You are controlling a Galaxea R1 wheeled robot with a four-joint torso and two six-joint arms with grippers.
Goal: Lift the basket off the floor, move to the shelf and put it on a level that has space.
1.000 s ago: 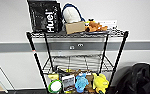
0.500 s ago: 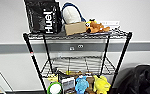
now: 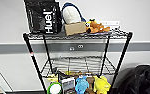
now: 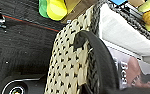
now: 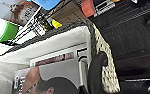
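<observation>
- The shelf (image 3: 76, 50) stands close ahead against the pale wall, and its top tier is crowded: a black bag (image 3: 44, 17) on the left, a white and blue soft thing behind a small cardboard box (image 3: 75, 28) in the middle, an orange plush toy (image 3: 96, 26) on the right.
- The level (image 3: 77, 65) just below, second from the top, looks bare across its whole mesh, so I judge it the one with room; the tier beneath it is packed with toys.
- The basket (image 4: 73, 62) is off the floor (image 4: 18, 45) and carried low in front of the shelf, near the toy-filled tier; magazines with printed covers lie inside against the white lining.
- To do this step well, the basket should rise level until its bottom clears the front wire of that bare tier, then go in between the front posts, kept centred so neither short side catches.
- The left gripper (image 4: 91, 62) pinches one woven side wall, a dark finger on its outer face.
- The right gripper (image 5: 97, 72) pinches the opposite wall likewise; both should hold equal height so the basket stays flat.
</observation>
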